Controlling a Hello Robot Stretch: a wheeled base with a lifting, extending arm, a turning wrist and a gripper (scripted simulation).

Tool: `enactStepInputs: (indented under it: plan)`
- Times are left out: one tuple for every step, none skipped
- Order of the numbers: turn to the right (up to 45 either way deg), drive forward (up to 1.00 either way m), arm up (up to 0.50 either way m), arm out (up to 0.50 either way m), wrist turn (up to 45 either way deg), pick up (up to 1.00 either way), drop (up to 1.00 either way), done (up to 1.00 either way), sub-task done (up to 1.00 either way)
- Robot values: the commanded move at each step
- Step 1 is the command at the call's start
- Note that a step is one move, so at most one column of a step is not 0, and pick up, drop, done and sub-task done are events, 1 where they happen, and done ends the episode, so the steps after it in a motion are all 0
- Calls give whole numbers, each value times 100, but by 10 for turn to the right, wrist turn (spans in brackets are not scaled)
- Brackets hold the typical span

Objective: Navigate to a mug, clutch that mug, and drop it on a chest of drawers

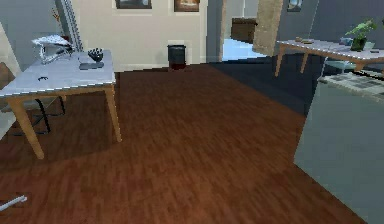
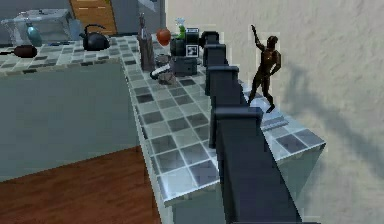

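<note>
One arm (image 2: 245, 140), one end effector (image 2: 163, 67), one statue (image 2: 265, 65)

My arm (image 2: 240, 135) stretches across the counter (image 2: 172, 150), gripper (image 2: 163, 68) at its far end, with a kettle (image 2: 95, 40) on the counter toward the arm side view's left and a statuette (image 2: 265, 65) on it just right of the arm.

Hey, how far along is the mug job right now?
Looks done: the approach, since the arm lies stretched across the tiled counter. In hand: the grasp, with the claw at a small pale thing on that counter; I cannot tell whether it holds anything. Left: lifting it clear, carrying it to a chest of drawers and dropping it there.
</note>
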Motion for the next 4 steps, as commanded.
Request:
enactStepInputs:
  plan:
    - [0,0,0,0,-450,0,0,0,0]
    - [0,0,0,0,-450,0,0,0,0]
    - [0,0,0,0,-210,0,0,0,0]
    - [0,0,0,-42,0,0,0,0,0]
